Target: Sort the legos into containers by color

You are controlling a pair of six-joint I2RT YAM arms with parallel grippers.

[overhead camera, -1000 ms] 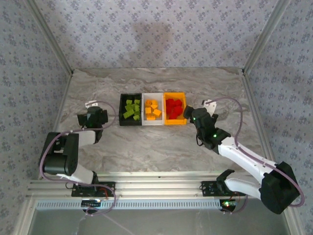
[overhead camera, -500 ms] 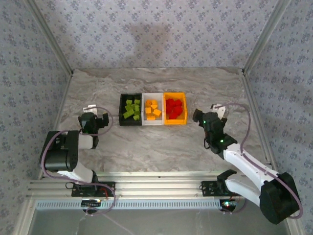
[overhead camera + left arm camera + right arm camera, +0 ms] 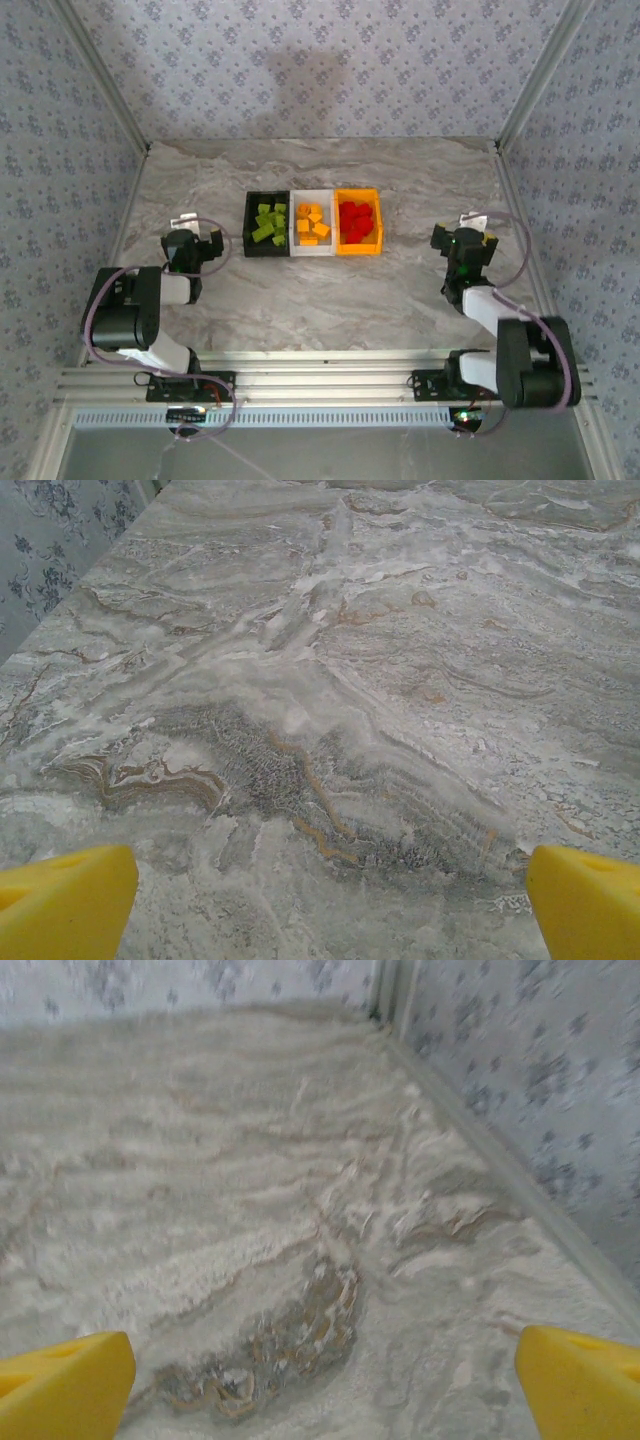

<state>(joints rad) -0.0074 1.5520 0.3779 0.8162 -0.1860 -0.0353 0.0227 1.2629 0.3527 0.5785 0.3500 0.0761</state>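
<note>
Three containers stand side by side mid-table: a black bin (image 3: 266,224) with lime green legos (image 3: 267,221), a white bin (image 3: 312,226) with orange-yellow legos (image 3: 313,224), and an orange bin (image 3: 358,223) with red legos (image 3: 359,221). My left gripper (image 3: 193,243) rests low at the table's left, well clear of the black bin, open with nothing in it; its yellow fingertips (image 3: 65,900) frame bare marble. My right gripper (image 3: 464,236) sits at the table's right, apart from the orange bin, open and holding nothing; its fingertips (image 3: 585,1380) stand wide over marble.
The marble table (image 3: 320,300) is enclosed by patterned walls; the right wall (image 3: 530,1070) runs close beside my right gripper. An aluminium rail (image 3: 320,380) carries both arm bases at the near edge.
My right arm has drawn back from beside the orange bin to the table's right side. My left gripper has stayed in place and open.
</note>
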